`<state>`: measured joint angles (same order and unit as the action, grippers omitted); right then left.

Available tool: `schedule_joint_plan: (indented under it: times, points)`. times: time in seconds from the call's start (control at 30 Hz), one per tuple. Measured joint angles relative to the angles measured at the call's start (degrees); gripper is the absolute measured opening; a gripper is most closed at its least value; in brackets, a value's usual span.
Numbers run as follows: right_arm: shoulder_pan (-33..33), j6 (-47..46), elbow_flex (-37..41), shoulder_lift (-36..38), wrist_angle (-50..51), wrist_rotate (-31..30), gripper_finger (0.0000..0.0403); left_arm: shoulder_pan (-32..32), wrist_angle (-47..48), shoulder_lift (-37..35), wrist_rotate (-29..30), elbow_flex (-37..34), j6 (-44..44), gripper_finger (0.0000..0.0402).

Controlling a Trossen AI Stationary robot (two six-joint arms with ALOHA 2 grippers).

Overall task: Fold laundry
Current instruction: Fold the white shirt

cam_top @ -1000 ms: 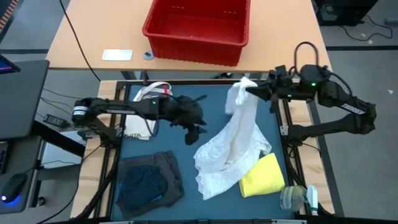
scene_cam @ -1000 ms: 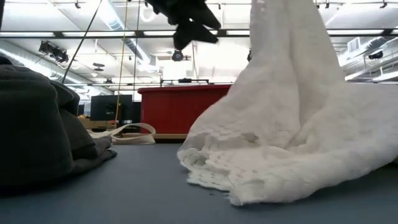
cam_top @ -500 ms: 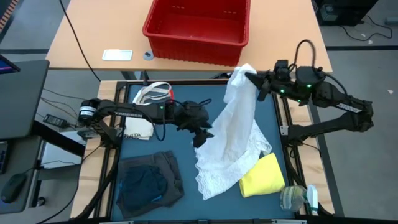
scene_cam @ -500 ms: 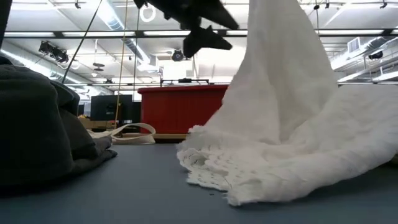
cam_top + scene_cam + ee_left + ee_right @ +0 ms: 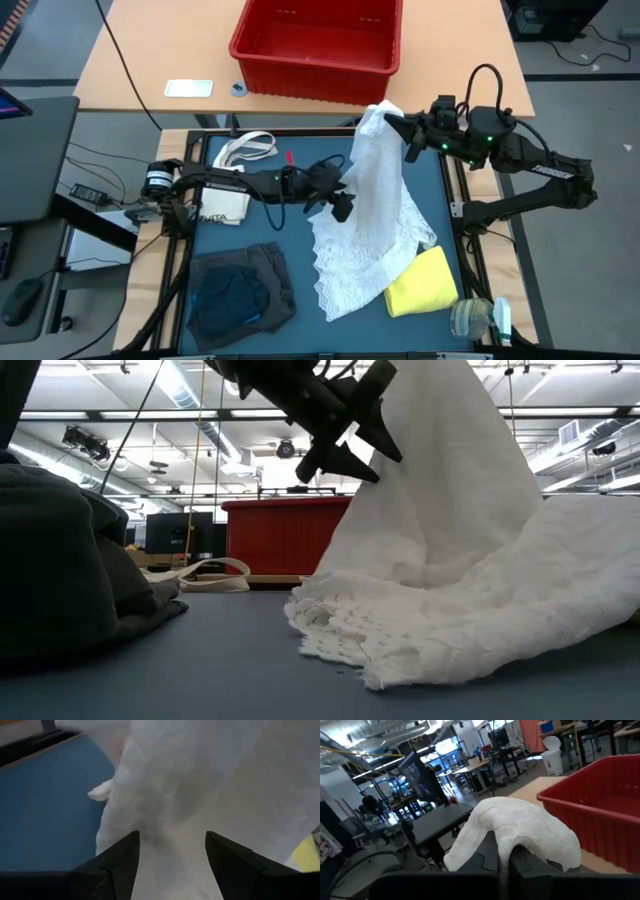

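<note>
We see the right gripper [image 5: 392, 124] near the table's far edge, its fingers pinched together on the top of the white lacy garment [image 5: 375, 225], lifting that end clear of the blue table mat [image 5: 300, 235]. From there the cloth hangs and spreads down across the mat, its lace hem lying in folds toward the near side (the low view shows the hem crumpled flat on the surface). In the right wrist view the fabric drapes over the closed fingertips like a hood, with the red bin [image 5: 600, 805] just behind.

The left gripper [image 5: 342, 200] reaches in from the left at mid-table, held above the mat, its fingers [image 5: 117, 862] spread apart right against the hanging side of the white garment; we cannot tell whether they touch the cloth.

The yellow garment [image 5: 423, 283] lies partly under the white one's near right edge. At the near left, the dark grey garment [image 5: 268, 275] lies bunched with the dark blue garment [image 5: 228, 296] on top. A cream tote bag [image 5: 232, 178] rests at the far left of the mat.
</note>
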<state>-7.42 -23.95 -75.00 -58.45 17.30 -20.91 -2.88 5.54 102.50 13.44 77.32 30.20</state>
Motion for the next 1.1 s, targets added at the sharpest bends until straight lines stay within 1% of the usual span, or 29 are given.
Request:
schedule_joint_plan:
  times: [0.13, 0.27, 0.37, 0.47, 0.57, 0.67, 0.7, 0.73, 0.83, 0.93, 1.03, 1.1]
  points:
    - [0.0, 0.1, 0.0, 0.4, -0.1, 0.0, 0.0006, 0.7, -0.1, 0.0, 3.7, 0.0, 1.2, 0.0232]
    - [0.0, -0.2, 0.0, 0.1, -0.1, 0.0, 0.0006, 0.0, -0.5, 0.4, 7.3, 0.0, -0.7, 0.0231]
    - [0.0, -0.4, 0.0, -0.6, -0.2, 0.3, 0.0006, -1.5, 0.1, 1.5, 9.5, 0.0, -1.3, 0.0216]
    - [0.0, -0.5, 0.0, -1.2, -0.6, 1.5, 0.0006, -3.3, -1.3, 3.2, 9.7, 0.0, -1.0, 0.0174]
    - [0.0, -0.5, 0.0, -1.5, -1.0, 2.0, 0.0006, -4.6, -3.6, 4.4, 9.0, 0.0, -2.3, 0.0110]
    - [0.0, 0.1, 0.0, -1.5, -0.8, 2.8, 0.0006, -5.7, -5.1, 4.7, 4.8, 0.0, -4.6, 0.0033]
    - [0.0, 0.4, 0.0, -1.5, -0.7, 2.8, 0.0006, -6.0, -5.9, 4.7, 3.4, 0.0, -5.0, 0.0018]
    - [-0.1, 1.1, 0.0, -1.4, -0.4, 2.8, 0.0006, -6.3, -6.4, 4.5, 2.3, 0.0, -5.3, 0.0013]
    - [-0.8, 3.7, 0.0, -1.1, 2.5, 2.5, 0.0006, -6.9, -3.3, 1.1, 0.0, -0.1, -5.8, 0.0006]
    - [-1.8, 4.4, -0.1, -1.0, 10.2, 0.5, 0.0006, -6.5, 3.0, -5.8, -0.2, 0.0, -7.8, 0.0004]
    - [-2.3, 3.7, -0.1, -1.3, 18.4, -0.9, 0.0006, -5.5, 13.2, -14.1, 2.4, 0.0, -10.0, 0.0003]
    - [-2.4, 3.1, 0.0, -1.3, 23.2, -2.3, 0.0006, -4.9, 19.7, -20.0, 6.0, 0.0, -11.0, 0.0003]
